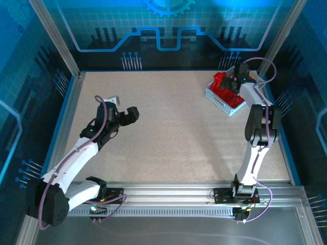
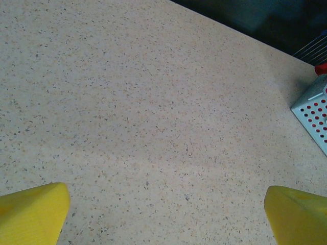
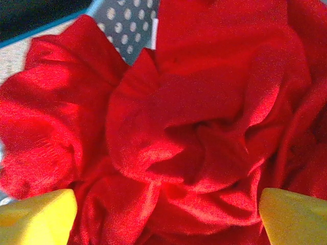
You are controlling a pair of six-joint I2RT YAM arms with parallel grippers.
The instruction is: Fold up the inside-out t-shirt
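Note:
The inside-out t-shirt is a crumpled bright red heap lying in the light blue mesh basket at the table's back right. My right gripper hangs directly over it. In the right wrist view its yellow fingertips stand wide apart, with folds of the t-shirt bunched between them; the right gripper is open. On the left side of the table my left gripper hovers, open, yellow fingertips spread over bare tabletop, and holds nothing.
The basket's perforated wall shows behind the cloth, and its corner shows at the right edge of the left wrist view. Blue rails border the speckled table, with dark, blue-patterned walls behind.

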